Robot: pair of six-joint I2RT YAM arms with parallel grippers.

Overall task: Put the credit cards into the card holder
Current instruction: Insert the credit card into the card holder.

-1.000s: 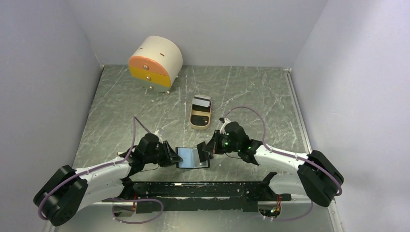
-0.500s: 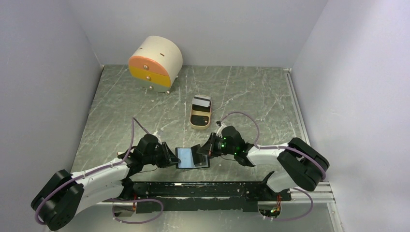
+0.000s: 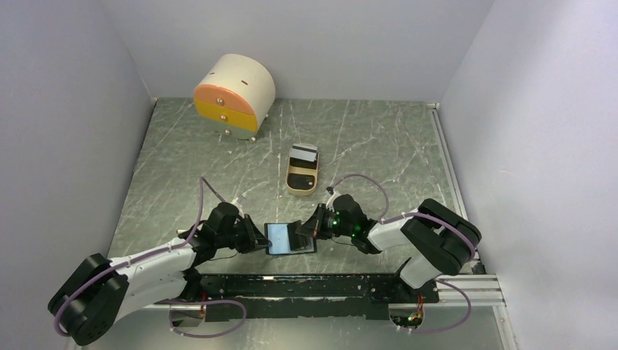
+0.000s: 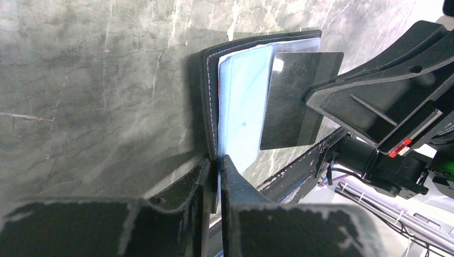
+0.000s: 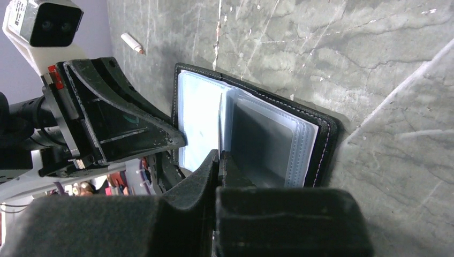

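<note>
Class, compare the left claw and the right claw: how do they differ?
The left claw is shut on the black edge of the open card holder; the right claw is shut on a dark card. The left claw stands at the holder's left side and the right claw at its right, holding the card over the blue inside. Both are shut and meet at the holder.

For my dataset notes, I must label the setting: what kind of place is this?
Probably a lab robot cell: plain walls box in a marbled tabletop, with two arms bolted to a rail.
</note>
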